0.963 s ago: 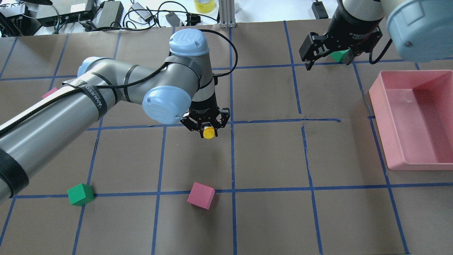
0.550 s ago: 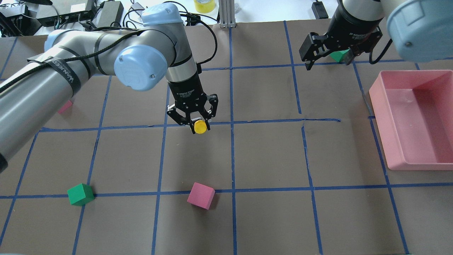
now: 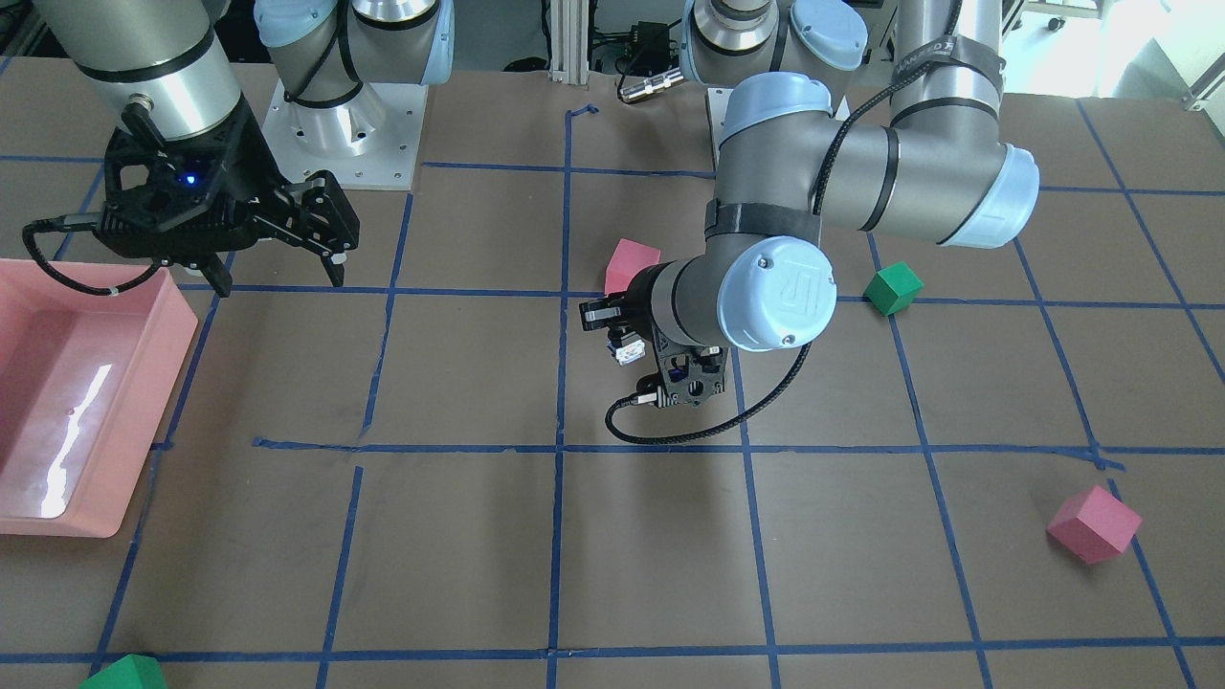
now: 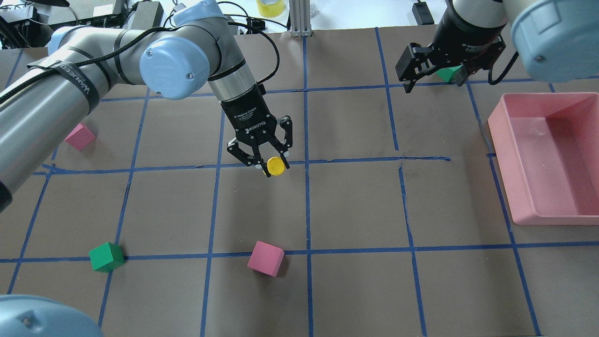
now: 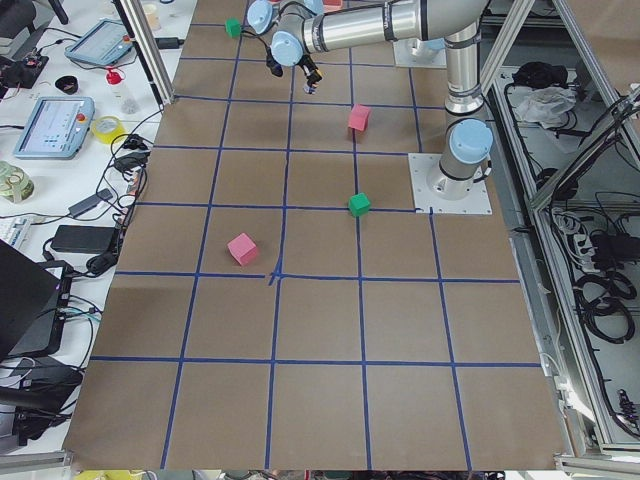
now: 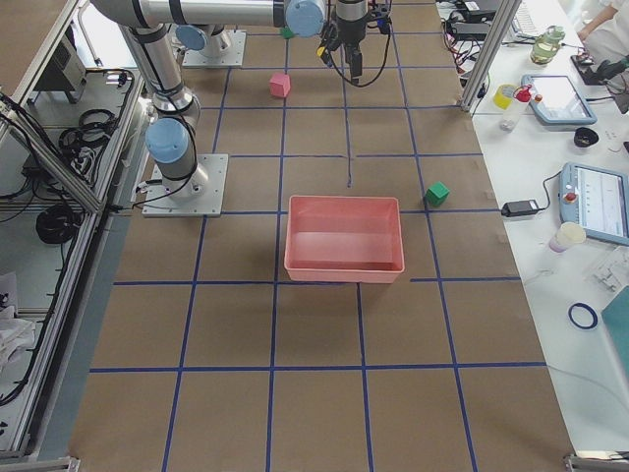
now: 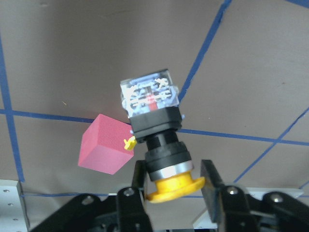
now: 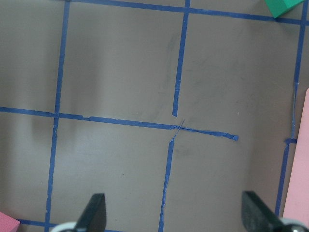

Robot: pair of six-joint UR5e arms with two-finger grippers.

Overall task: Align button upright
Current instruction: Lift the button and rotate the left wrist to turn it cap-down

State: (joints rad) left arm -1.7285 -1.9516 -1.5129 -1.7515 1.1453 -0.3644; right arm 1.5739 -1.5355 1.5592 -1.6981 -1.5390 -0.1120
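The button (image 4: pixel 275 165) has a yellow cap, a black collar and a clear-grey contact block. My left gripper (image 4: pixel 270 164) is shut on it at the cap, above the brown paper near the table's middle. In the left wrist view the fingers (image 7: pixel 212 179) pinch the yellow cap of the button (image 7: pixel 154 121), and its block points away from the camera. The front view shows the left gripper (image 3: pixel 622 335) tilted, with the button's block (image 3: pixel 629 352) at its tip. My right gripper (image 4: pixel 434 80) is open and empty at the right in the top view, at the left in the front view (image 3: pixel 278 268).
A pink bin (image 4: pixel 496 126) stands at the right edge. A green cube (image 4: pixel 449 72) lies behind the right gripper. A pink cube (image 4: pixel 265 258) and a green cube (image 4: pixel 106 256) lie near the front. Another pink cube (image 4: pixel 80 136) is at the left.
My left arm has swung its elbow back and to the left and turned the wrist. The gripper now tilts, still holding the button at nearly the same spot. The right arm has not moved.
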